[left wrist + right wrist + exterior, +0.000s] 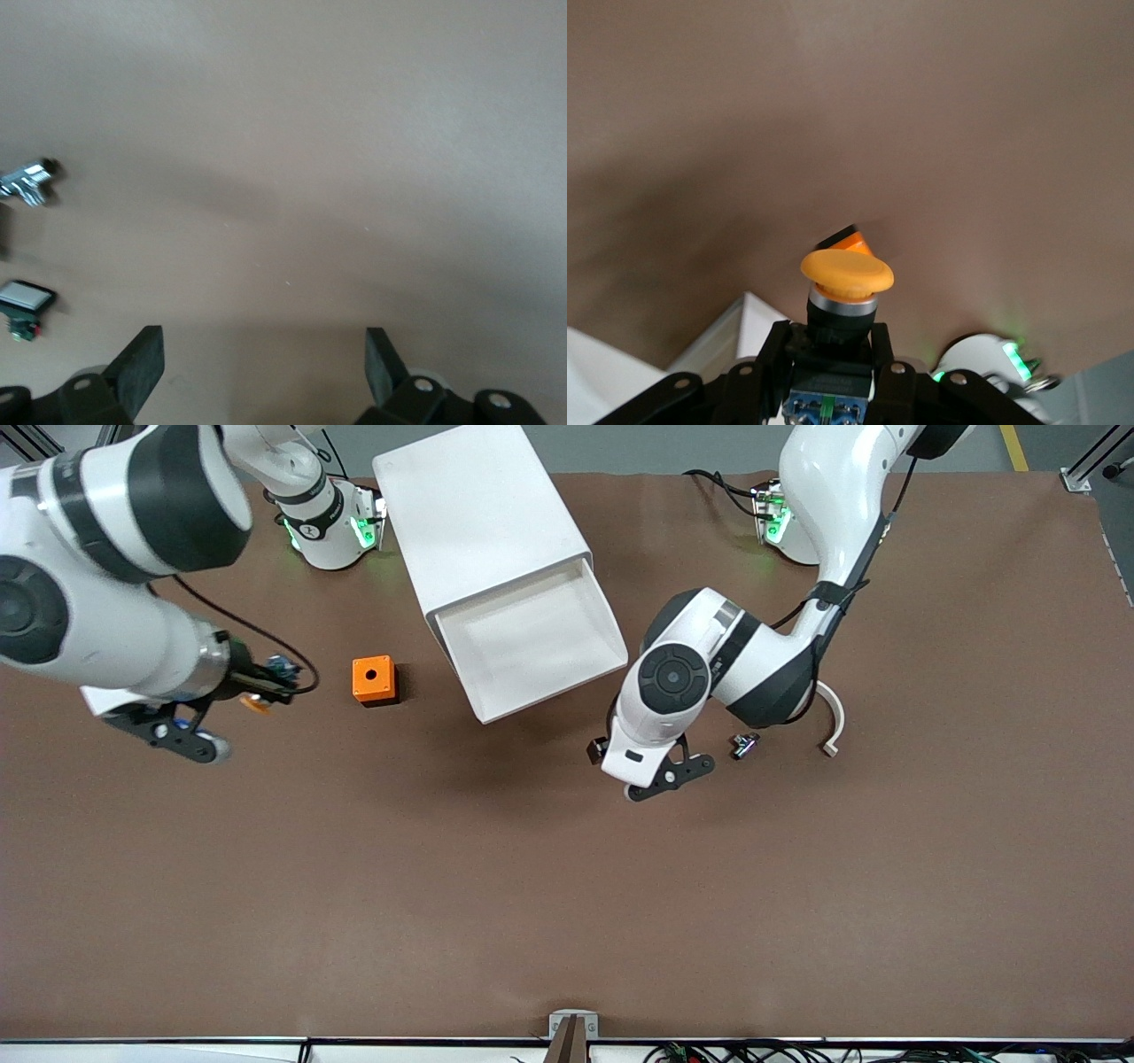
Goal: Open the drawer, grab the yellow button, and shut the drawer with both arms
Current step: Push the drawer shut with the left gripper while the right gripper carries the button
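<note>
Button [846, 274] sits clenched in the right gripper [257, 691] above the table beside the orange cube [373, 680], clear of the drawer [532, 642]. That drawer stands pulled out and empty, so the left gripper [671, 772], jaws spread over bare table, looks placed to push it shut.

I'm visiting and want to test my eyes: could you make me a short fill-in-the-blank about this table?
1. The right tool grips the ____.
2. The top drawer stands ____.
3. The left tool, open, holds ____.
4. The cube beside the cabinet is colored ____.

Missing words: button; open; nothing; orange.
</note>
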`<action>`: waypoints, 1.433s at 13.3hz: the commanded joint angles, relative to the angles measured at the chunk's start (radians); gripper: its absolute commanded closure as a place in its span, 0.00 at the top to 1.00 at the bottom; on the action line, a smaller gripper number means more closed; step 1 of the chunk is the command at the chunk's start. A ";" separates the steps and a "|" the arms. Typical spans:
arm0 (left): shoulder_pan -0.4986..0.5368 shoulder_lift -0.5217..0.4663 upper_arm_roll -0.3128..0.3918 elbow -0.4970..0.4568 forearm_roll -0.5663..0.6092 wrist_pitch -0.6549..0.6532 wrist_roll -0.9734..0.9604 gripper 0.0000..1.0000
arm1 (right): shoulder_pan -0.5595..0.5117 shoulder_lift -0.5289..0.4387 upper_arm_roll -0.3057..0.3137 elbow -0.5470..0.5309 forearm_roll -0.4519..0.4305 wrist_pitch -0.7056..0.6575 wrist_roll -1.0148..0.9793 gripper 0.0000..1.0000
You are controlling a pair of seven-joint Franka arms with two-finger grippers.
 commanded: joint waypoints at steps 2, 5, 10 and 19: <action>-0.059 0.006 -0.001 -0.008 0.005 0.090 -0.104 1.00 | -0.144 -0.012 0.021 -0.125 -0.063 0.138 -0.320 0.24; -0.102 0.007 -0.001 -0.009 -0.004 0.098 -0.150 1.00 | -0.247 -0.007 0.021 -0.245 -0.095 0.337 -0.509 0.24; -0.130 -0.005 -0.013 -0.019 -0.032 0.091 -0.153 1.00 | -0.370 0.026 0.020 -0.399 -0.138 0.661 -0.691 0.24; -0.158 -0.030 -0.130 -0.060 -0.018 0.121 -0.300 1.00 | -0.453 0.229 0.020 -0.414 -0.149 0.905 -0.789 0.24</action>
